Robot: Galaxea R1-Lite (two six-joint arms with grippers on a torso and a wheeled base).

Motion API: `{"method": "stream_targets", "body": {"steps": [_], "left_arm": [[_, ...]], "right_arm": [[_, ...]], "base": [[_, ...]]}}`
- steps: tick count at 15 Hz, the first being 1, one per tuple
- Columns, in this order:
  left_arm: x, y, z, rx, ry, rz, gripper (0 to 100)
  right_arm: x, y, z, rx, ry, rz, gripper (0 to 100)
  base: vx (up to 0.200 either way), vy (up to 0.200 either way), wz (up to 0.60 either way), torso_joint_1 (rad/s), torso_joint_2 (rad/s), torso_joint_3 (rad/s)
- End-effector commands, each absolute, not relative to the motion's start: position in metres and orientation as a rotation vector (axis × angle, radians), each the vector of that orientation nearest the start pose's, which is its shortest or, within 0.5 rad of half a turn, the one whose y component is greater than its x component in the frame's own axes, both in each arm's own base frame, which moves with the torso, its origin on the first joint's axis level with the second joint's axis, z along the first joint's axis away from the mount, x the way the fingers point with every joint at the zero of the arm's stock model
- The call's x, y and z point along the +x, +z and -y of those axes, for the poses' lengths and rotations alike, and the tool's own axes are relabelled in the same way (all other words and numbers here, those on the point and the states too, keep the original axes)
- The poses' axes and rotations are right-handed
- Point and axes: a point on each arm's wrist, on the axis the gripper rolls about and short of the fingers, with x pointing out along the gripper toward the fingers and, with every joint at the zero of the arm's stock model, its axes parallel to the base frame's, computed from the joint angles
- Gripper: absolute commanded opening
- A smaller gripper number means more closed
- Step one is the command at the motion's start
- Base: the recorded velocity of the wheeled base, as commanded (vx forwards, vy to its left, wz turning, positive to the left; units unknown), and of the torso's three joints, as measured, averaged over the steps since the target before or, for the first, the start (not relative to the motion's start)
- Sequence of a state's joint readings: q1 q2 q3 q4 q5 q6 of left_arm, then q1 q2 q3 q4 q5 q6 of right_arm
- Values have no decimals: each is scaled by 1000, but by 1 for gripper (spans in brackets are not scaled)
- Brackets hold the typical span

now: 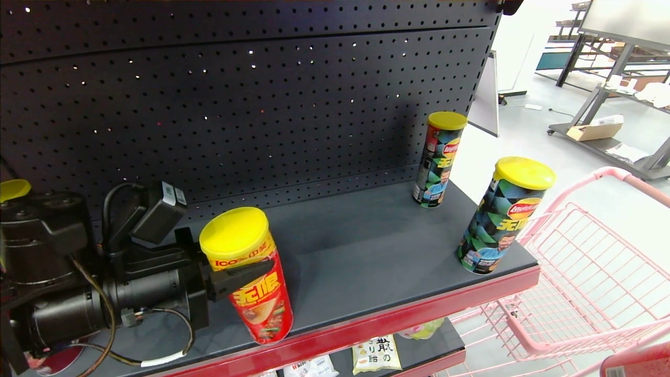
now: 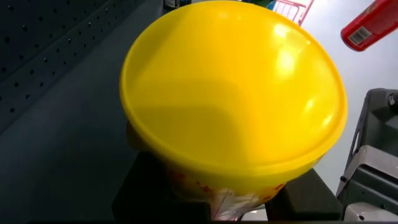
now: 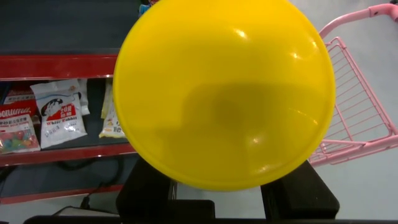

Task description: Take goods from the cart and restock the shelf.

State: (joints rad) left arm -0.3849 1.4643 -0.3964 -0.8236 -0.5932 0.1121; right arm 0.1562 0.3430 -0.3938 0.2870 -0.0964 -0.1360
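Observation:
A red chip can with a yellow lid [image 1: 259,283] stands near the front edge of the dark shelf [image 1: 366,251], toward its left. My left gripper [image 1: 250,275] is shut around its upper part; in the left wrist view the lid [image 2: 233,93] sits above the left gripper [image 2: 217,208]. My right gripper [image 3: 221,202] is shut on another yellow-lidded can [image 3: 224,93], held in front of the lower shelves beside the pink cart [image 3: 367,93]. A red can end [image 1: 636,364] shows at the bottom right corner of the head view.
Two blue-green cans with yellow lids stand on the shelf's right side, one at the back [image 1: 438,159] and one at the front corner [image 1: 505,214]. The pink cart [image 1: 591,272] stands right of the shelf. Snack bags [image 1: 376,353] lie on the lower shelf. Another yellow lid [image 1: 13,189] shows at far left.

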Motion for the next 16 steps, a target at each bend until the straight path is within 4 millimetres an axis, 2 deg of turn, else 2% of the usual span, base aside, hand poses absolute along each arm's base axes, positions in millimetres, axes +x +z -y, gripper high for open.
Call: {"method": "stream_targets", "body": {"steps": [1,10,11,16], "left_arm": [[193,157,92,77,-998,-200,0],[192,157,92,92,-1024,-190,0],[192,157,92,92,-1024,-190,100],[191,158,92,88,-1020,-188,100]], "right_arm": [[-11,161,4,-166,76,-235,0],[-11,161,4,-167,76,-238,0],[-11,161,4,-167,76,-238,0],[-11,161,4,-167,76,-238,0]], "base": [[0,0,0,0,0,0],[0,0,0,0,0,0],[0,0,0,0,0,0],[0,0,0,0,0,0]]}}
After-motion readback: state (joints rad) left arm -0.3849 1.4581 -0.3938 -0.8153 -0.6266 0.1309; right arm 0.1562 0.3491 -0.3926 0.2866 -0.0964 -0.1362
